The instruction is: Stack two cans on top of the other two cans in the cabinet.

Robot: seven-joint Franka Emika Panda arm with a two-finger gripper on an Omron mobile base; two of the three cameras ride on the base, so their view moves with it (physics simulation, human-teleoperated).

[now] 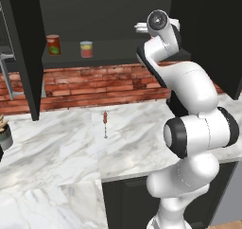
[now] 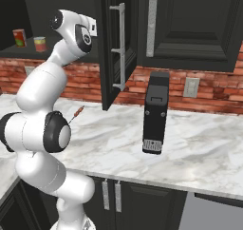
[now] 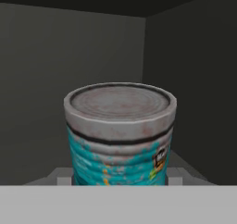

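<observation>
Teal can: in your hand view the teal-blue can (image 3: 120, 140) stands upright and very close, its grey top facing up, with the dark back wall and side panel of the cabinet (image 3: 41, 79) behind it.
Gripper: you see a pale finger (image 3: 62, 176) at each side of the teal can's base, so the gripper (image 3: 119, 177) straddles it; you cannot tell from these pictures whether the fingers press on the can or stand apart from it.
Arm: in both base views your arm reaches up, with the hand at shelf height in the cabinet's open front.
Pink can: the salmon-pink can (image 1: 86, 49) stands upright on the cabinet shelf, to the left of your hand in the left base view.
Dark red can: the can with the green label (image 1: 53, 44) stands upright on the same shelf, near the pink can and apart from it, further left.
Counter: below the cabinet you have a marble counter (image 1: 56, 143) with a small red-handled tool (image 1: 105, 121) lying on it.
Right side: a black upright appliance (image 2: 155, 112) stands on the counter in the right base view, beside an open cabinet door (image 2: 114, 48).
</observation>
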